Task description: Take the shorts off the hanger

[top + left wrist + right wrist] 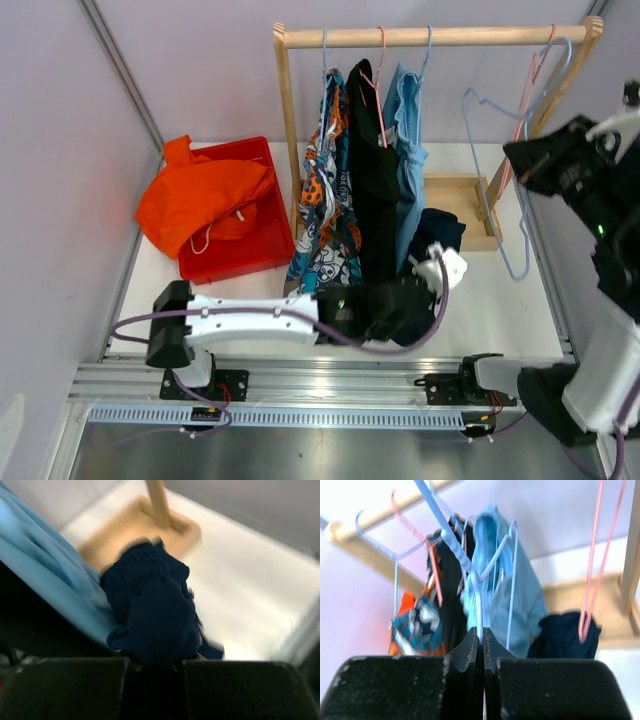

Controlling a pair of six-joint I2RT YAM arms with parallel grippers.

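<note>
Left jaws clamp the navy shorts (155, 615), blurred, by the rack's foot (465, 190); right jaws pinch together on a blue hanger (460, 557). Patterned shorts (325, 210), black shorts (372, 190) and light blue shorts (408, 150) crowd the rail (430, 37); orange shorts (200, 200) fill the red bin (235, 262).

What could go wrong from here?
The left gripper holds the navy shorts right against the light blue shorts; pulling away could drag those along. The right gripper pinches only the thin wire of the blue hanger, which might slip or swing into the empty pink hanger.
</note>
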